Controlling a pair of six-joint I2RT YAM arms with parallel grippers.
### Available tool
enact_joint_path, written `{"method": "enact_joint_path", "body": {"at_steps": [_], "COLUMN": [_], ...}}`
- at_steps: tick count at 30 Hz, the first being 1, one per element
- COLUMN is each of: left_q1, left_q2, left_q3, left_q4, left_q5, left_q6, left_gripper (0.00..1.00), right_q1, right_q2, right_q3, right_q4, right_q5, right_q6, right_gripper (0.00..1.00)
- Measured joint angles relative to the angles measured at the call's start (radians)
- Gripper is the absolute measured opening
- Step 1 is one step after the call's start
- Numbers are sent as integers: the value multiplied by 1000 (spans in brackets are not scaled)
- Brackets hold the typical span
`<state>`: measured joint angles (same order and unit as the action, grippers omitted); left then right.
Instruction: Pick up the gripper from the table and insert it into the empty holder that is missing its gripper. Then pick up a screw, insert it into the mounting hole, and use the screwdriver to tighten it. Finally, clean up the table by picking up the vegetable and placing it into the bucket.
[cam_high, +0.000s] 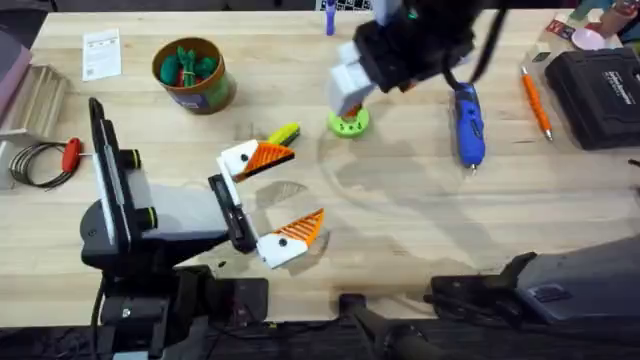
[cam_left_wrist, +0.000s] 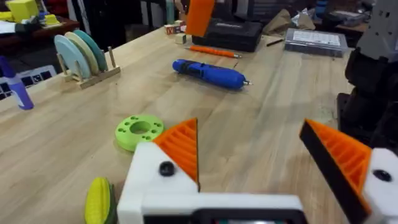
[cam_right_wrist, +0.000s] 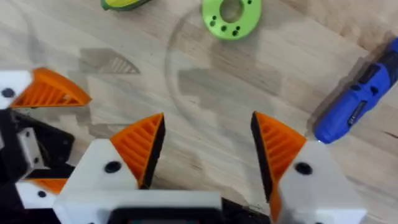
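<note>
My left gripper (cam_high: 283, 196) lies low over the table's middle, open with nothing between its fingers. Each of its white holder blocks (cam_high: 240, 157) carries an orange ribbed pad (cam_left_wrist: 180, 146). High above the green disc hangs my right gripper (cam_right_wrist: 208, 140), also open and empty, with orange pads on both white blocks. The loose gripper piece and the screw are out of view. The blue screwdriver (cam_high: 467, 125) lies to the right on bare wood. The yellow corn vegetable (cam_high: 283, 134) lies just beyond the left gripper's far finger. The bucket (cam_high: 193, 75) stands at the far left with green toy vegetables inside.
A bright green disc with holes (cam_high: 348, 122) lies beneath the right gripper. At the right edge lie a thin orange pen (cam_high: 535, 100) and a black case (cam_high: 600, 85). A red-handled tool (cam_high: 70, 155) and coiled wire are at the left edge.
</note>
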<state>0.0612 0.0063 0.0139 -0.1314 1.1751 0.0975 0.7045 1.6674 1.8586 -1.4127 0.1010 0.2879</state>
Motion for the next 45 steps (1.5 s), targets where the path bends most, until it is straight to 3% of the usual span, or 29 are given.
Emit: {"method": "enact_joint_path", "body": {"at_steps": [3,4,6,7,12,13,14,23,32,45], "left_q1": [0,0,0,0,0,0,0,0,0,0], "left_q2": [0,0,0,0,0,0,0,0,0,0], "left_q3": [0,0,0,0,0,0,0,0,0,0], "left_q4": [0,0,0,0,0,0,0,1,11,13], "left_q5": [0,0,0,0,0,-1,0,-6,-57,-73], "left_q6": [0,0,0,-1,0,6,5,-5,-62,-73], "left_gripper": [985,985,985,921,153,38,14,10,10,10], "right_q1": [-33,-85,-124,-148,-265,-293,-318,-543,-750,-778], "right_q2": [-67,-137,-177,-197,-267,-280,-291,-310,-221,68], "right_q3": [-86,-163,-208,-231,-331,-356,-379,-529,-538,-477], "right_q4": [33,62,80,86,123,134,144,259,480,527], "right_q5": [0,0,0,0,0,0,0,-1,0,0], "right_q6": [9,22,26,27,31,31,31,-2,-152,-305], "right_gripper": [848,850,858,864,887,889,889,889,892,876]}}
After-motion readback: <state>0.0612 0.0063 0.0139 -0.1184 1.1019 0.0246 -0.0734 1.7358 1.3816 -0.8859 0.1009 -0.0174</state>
